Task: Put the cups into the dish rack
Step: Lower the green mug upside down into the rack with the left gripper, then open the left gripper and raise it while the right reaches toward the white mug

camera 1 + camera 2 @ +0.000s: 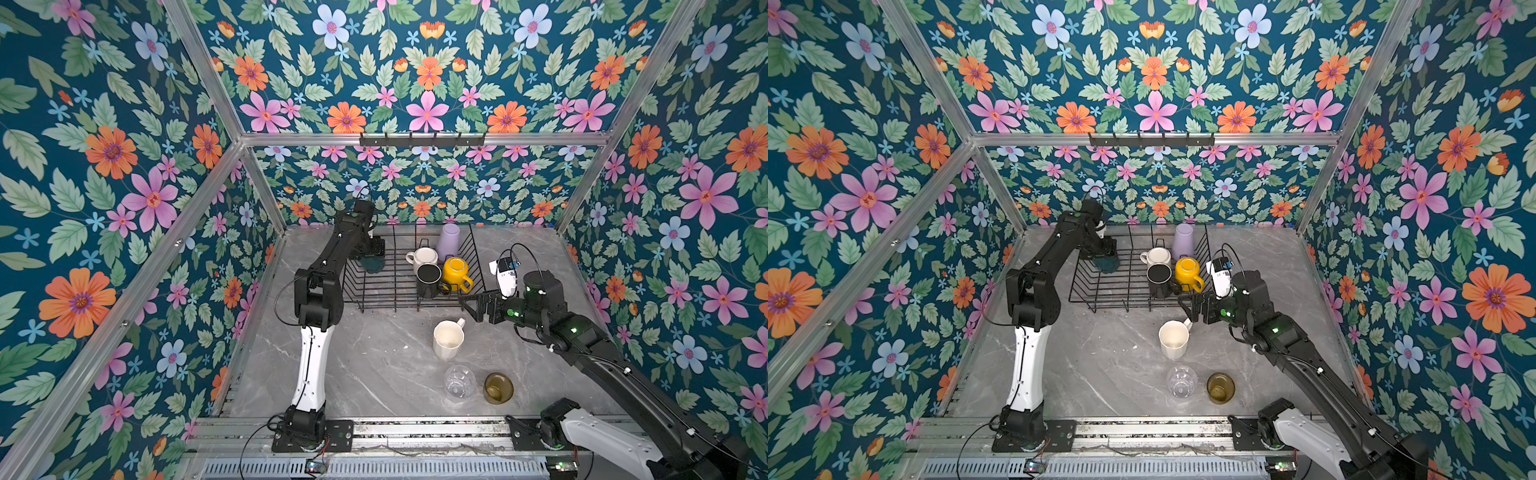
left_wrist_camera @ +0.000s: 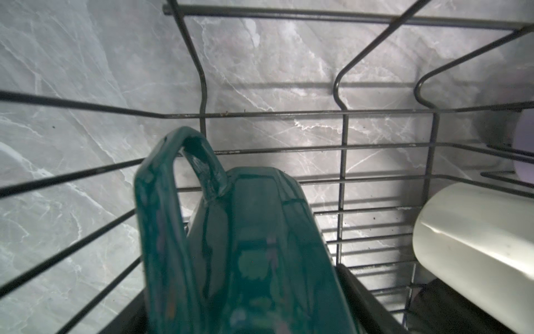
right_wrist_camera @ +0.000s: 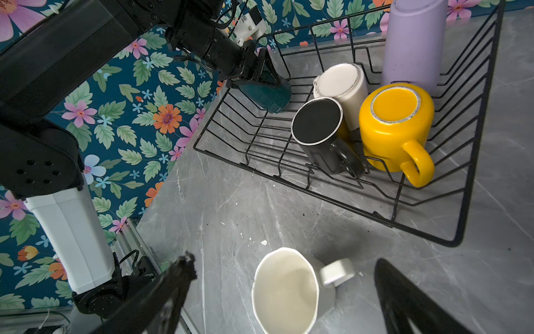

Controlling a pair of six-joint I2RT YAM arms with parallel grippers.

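Just below the right claw (image 1: 468,306), whose jaws are wide apart, the cream mug (image 1: 448,340) stands upright on the surface (image 1: 365,365). Its long axis is vertical and its handle points toward the claw, so the right arm is clearly nearer. The mug is matte ceramic with a wavy rim and probably grips fine. Left claw (image 1: 376,249) is clamped on the glossy green mug (image 1: 373,266), tilted inside the wire rack (image 1: 395,286), well apart.

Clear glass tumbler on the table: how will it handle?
Probably slippery: the clear glass tumbler looks smooth, with no handle. Likely fragile, being see-through glass. A sideways push may knock it into the amber glass close beside it.
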